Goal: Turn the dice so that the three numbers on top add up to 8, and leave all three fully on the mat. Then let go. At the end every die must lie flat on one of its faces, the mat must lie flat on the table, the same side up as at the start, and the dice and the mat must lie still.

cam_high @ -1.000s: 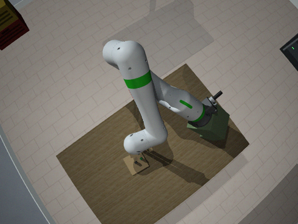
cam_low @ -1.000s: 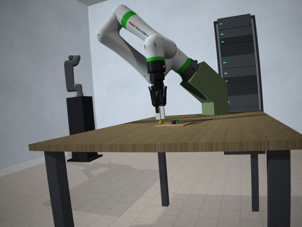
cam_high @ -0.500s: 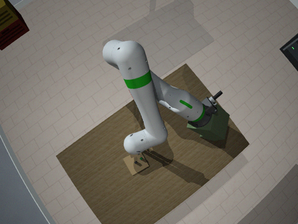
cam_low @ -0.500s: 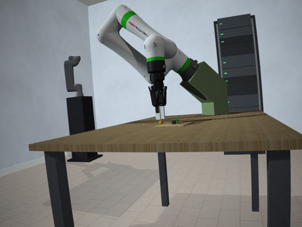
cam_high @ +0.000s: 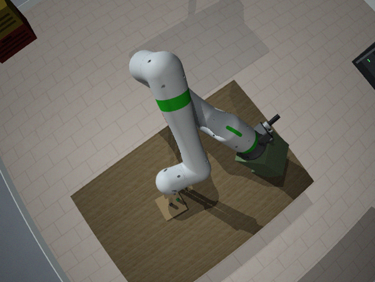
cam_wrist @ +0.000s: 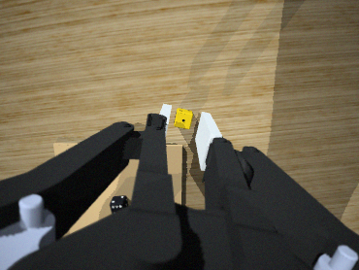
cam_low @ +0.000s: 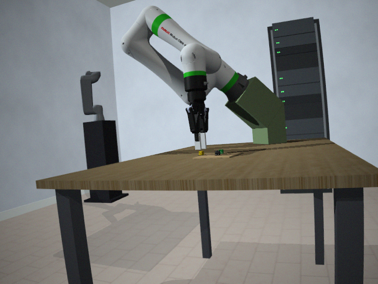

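Observation:
A tan mat lies on the wooden table; it also shows in the wrist view. A black die and a green die sit on it, side by side in the exterior view: black, green. A yellow die with one pip on top seems to lie on the wood just past the mat's edge. My gripper hangs straight above the yellow die. Its white fingertips stand a little apart and a short way above the die, with nothing between them. The black die also shows in the wrist view.
The arm's green base block stands at the table's back right. A dark server rack stands behind the table, and a black pedestal to its left. The arm hides the yellow die in the overhead view.

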